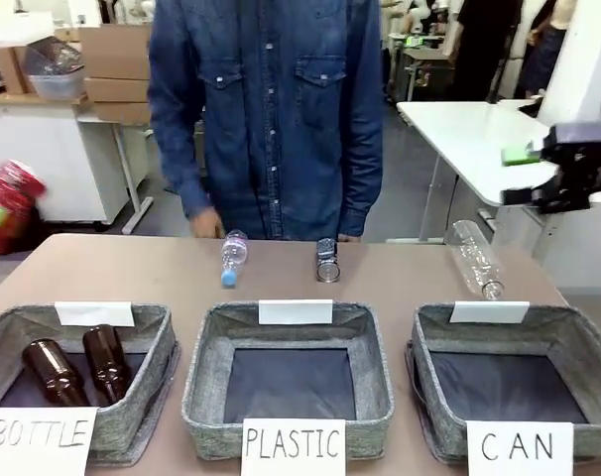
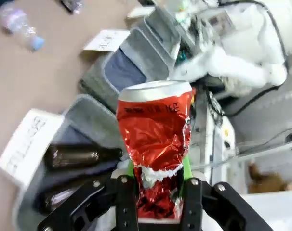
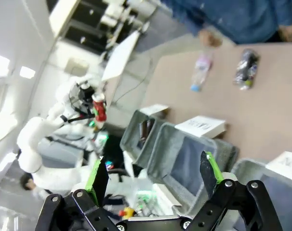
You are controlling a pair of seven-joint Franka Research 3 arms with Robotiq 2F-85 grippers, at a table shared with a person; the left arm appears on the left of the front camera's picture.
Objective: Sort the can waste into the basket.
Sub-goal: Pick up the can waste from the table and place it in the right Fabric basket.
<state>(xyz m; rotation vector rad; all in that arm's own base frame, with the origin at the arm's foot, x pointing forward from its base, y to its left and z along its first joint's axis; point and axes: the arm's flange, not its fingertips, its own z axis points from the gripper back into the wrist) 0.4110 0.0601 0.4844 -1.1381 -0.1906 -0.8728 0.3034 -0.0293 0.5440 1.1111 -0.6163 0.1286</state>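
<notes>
The left gripper (image 2: 158, 207) is clamped on the crumpled lower half of the red can (image 2: 154, 139), whose silver end points away from the wrist; it is raised beside the BOTTLE basket (image 1: 165, 342), out at 9 o'clock of the tabletop (image 1: 132, 268); in the front view the grip is only a red blur, so its height is hard to judge. The CAN basket (image 1: 568, 319) sits at the other end of the row, toward 3 o'clock from the can, with the PLASTIC basket (image 1: 206, 342) between them; the carry should run level and high along the row, clear of every rim, descending only once the can is over the CAN basket's dark floor. Dented metal makes a poor seat for the pads, so a steady pace without wrist flicks is the safer course; release low inside the walls, so the can does not bounce out. The right gripper (image 3: 153, 175) is spread wide and empty, raised at about 12 to 1 o'clock from that basket and near the path; give it room. The dark can (image 1: 327, 260) lies on the tabletop at 12 o'clock of the PLASTIC basket, for a later trip.
</notes>
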